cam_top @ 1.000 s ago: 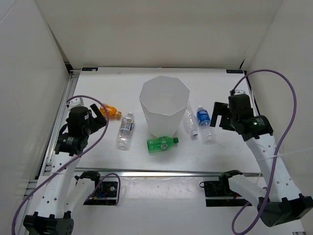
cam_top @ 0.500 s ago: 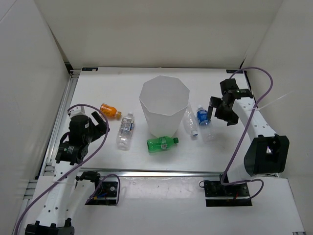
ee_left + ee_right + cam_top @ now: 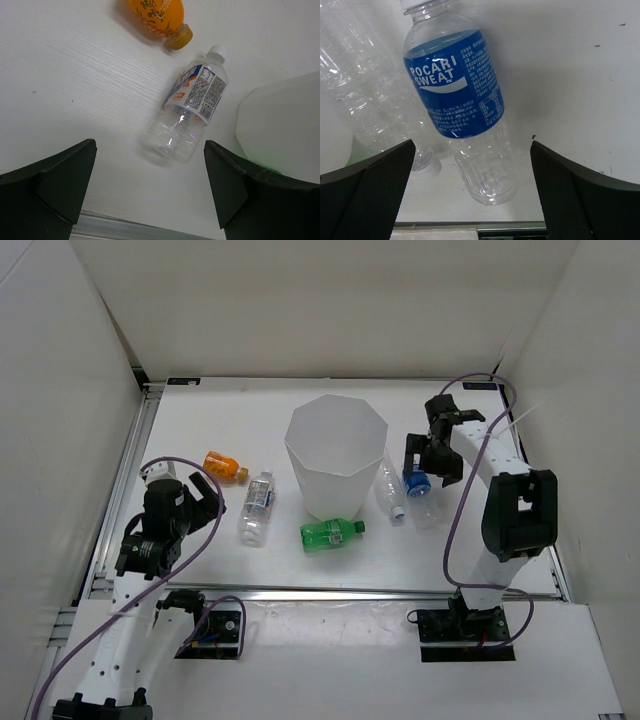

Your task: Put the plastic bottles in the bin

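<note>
Right gripper, spread wide, hovers over the blue bottle between the bin and the tabletop's right edge. Left gripper, also spread, holds nothing.

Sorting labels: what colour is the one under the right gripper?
Blue label, white lettering; right wrist view.

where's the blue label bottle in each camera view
Top external: the blue-labelled bottle lies just right of the bin.
Left wrist: not in it.
Right wrist: it fills the centre, cap toward the top edge.
Shared landmark: the plain clear bottle, on its left in both.
</note>
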You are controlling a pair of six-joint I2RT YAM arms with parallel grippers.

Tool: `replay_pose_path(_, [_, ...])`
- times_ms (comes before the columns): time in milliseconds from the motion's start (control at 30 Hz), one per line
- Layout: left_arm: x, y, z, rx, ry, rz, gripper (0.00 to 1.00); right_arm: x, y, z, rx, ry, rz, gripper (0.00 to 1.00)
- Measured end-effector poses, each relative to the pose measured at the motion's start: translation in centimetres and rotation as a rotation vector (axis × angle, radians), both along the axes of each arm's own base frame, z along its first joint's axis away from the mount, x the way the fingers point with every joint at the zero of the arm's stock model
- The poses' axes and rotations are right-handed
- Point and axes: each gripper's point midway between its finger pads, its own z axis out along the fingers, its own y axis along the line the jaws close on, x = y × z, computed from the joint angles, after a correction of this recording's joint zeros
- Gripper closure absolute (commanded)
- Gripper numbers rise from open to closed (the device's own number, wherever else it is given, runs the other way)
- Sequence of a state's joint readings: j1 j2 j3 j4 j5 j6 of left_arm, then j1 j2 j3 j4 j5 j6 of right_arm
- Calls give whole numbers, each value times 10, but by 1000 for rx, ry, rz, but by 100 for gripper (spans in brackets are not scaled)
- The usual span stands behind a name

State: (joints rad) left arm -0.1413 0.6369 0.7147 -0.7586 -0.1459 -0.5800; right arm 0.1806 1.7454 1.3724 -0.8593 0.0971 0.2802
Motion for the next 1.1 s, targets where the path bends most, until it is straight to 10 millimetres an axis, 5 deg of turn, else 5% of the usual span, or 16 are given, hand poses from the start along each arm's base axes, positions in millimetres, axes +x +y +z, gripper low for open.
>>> replay_pose_path(333, [-1,0,4,-3,-24,0,0,7,2,-28,-15,69,7,6])
replay_pose_path(533, [-2,0,2,0,-19,-3,0,5,7,-53,34,141,-7,36])
replay_pose_path(633, [-2,0,2,0,-18,-3,0,5,3,-55,77,151,-54,61])
replay_pose_path(833, [-2,0,0,1,-15,-3,0,2,-12,-51,122,168,-159,87])
replay_pose_path(967, [-2,0,0,-1,-14,-6,0,0,-26,-13,103,90,-224,93])
replay_pose_path(1100, [-2,-1,0,-1,-12,-7,0,10,-22,93,136,-207,-236,96])
